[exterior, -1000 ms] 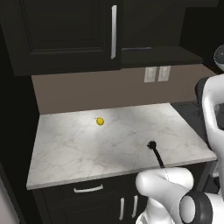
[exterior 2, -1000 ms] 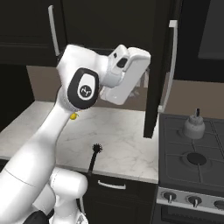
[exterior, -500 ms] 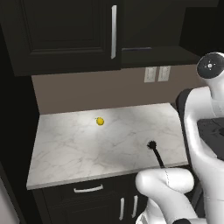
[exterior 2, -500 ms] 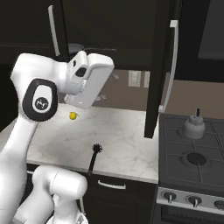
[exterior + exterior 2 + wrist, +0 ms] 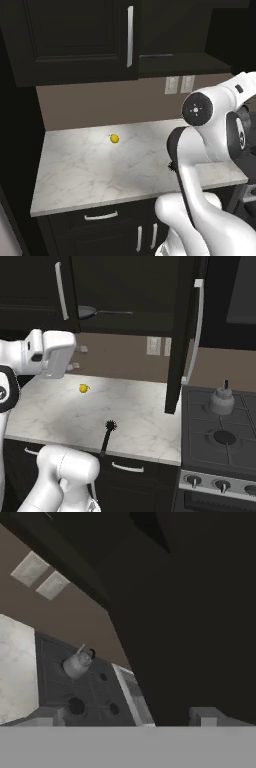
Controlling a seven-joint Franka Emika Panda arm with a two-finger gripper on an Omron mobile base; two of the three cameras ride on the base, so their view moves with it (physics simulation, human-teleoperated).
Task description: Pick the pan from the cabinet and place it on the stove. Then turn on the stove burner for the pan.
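Up on the wall, far left: the tall black-brown upper cabinet with panelled doors (image 5: 125, 291) hangs over the counter; one long silver bar handle (image 5: 61, 291) runs down its closed left door.
Arm and hand: the white arm's two-finger gripper (image 5: 75, 358) is raised at the left of the right base view, above the counter and well below the shelf — whether its fingers are spread or closed I cannot tell; nothing shows between the tips in the hand view.
Counter: a white marble worktop (image 5: 55, 411) with a small yellow ball-like object (image 5: 83, 388) and a black dish brush (image 5: 107, 434) lying near the front edge.
Pan: the shallow round dark grey pan (image 5: 88, 311) sits inside the cabinet on its lower shelf, just right of the bar handle.
Pan's axis: its long thin handle runs level to the right, so the long axis lies side to side along the shelf.
Open door: a dark door panel (image 5: 181, 331) stands edge-on, swung out toward the room.
Stove: the dark grey-black cooktop (image 5: 200, 441) lies right of the counter, a small silver kettle with a black handle (image 5: 222, 399) on a rear burner.
Step in hand: as I judge it, the reach for the pan — not yet grasped.
Next move: lift the hand to shelf height, turn toward the pan, and take rim or handle.
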